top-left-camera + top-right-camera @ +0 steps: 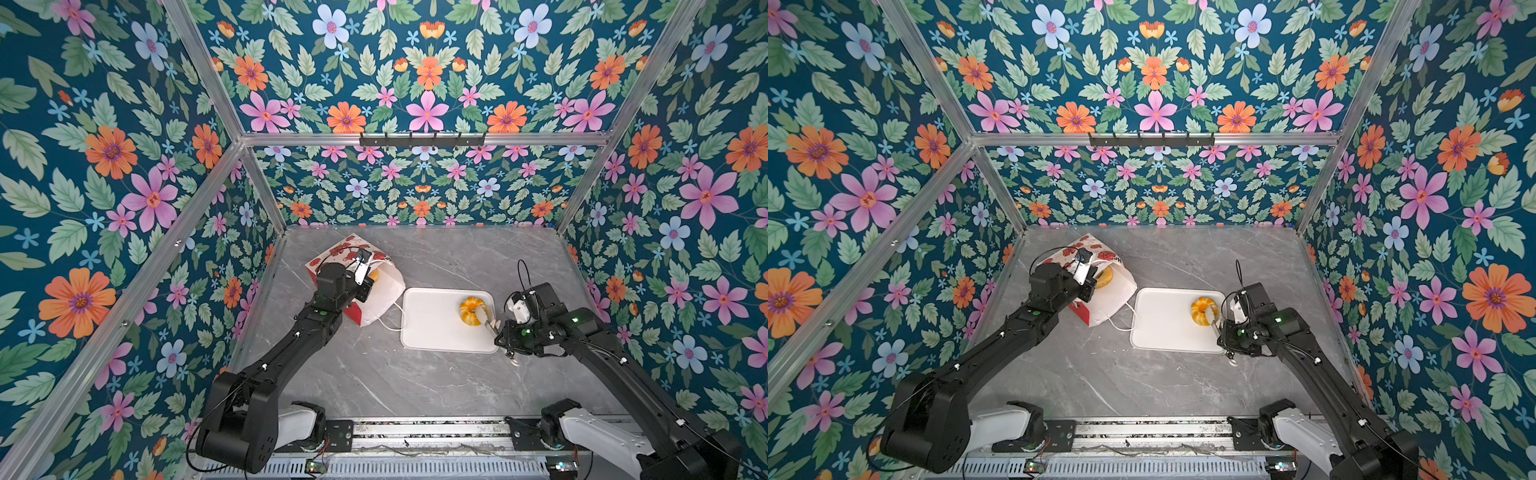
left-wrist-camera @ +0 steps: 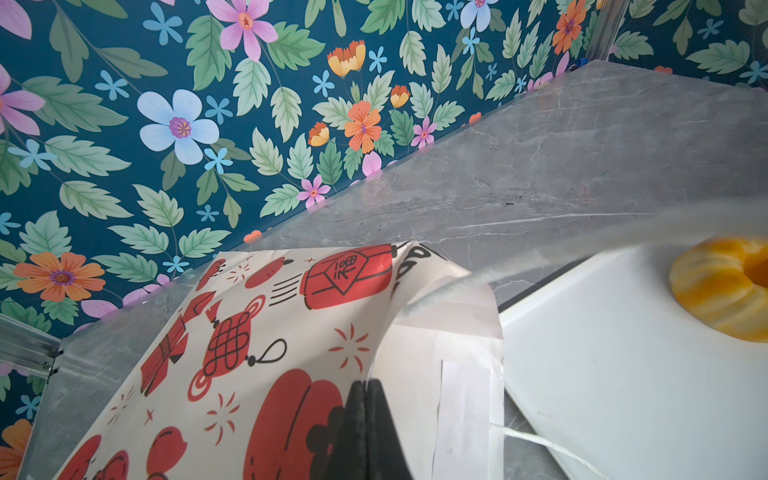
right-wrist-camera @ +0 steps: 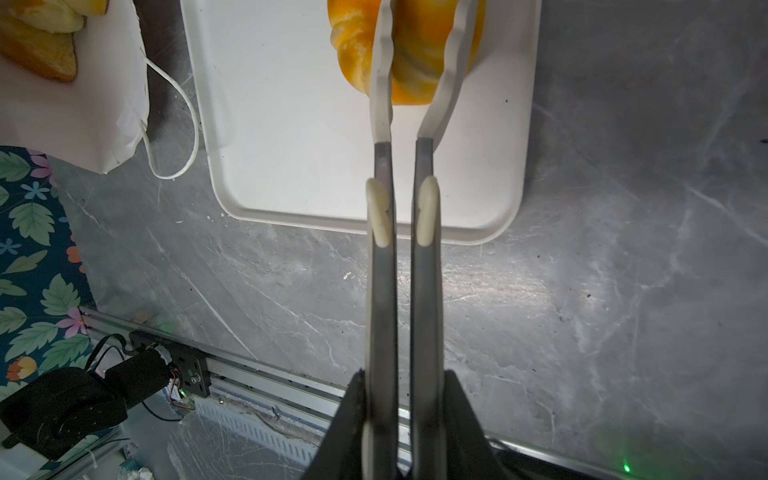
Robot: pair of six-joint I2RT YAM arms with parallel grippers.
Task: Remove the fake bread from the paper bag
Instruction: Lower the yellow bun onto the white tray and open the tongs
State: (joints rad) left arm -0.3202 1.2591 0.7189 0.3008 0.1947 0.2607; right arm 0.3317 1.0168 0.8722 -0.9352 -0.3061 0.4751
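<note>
The upper edge of the paper bag (image 2: 266, 332) is clamped in the left gripper (image 2: 365, 388), with more bread (image 3: 41, 58) seen inside just beyond it. Tongs (image 3: 382, 291) are squeezed in the right gripper (image 3: 405, 382), their tips pinched around the ring doughnut (image 3: 415, 50) on the tray (image 3: 291, 124) ahead of it

Probably a robot lab booth: aluminium frame (image 1: 291, 139), floral wallpaper panels (image 1: 428, 62), marble-look tabletop (image 1: 415, 382), rail-mounted arms (image 1: 291, 345).

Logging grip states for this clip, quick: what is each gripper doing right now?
Left gripper: shut on the paper bag, at its upper edge.
Right gripper: shut on tongs, which pinch the ring doughnut on the tray.
</note>
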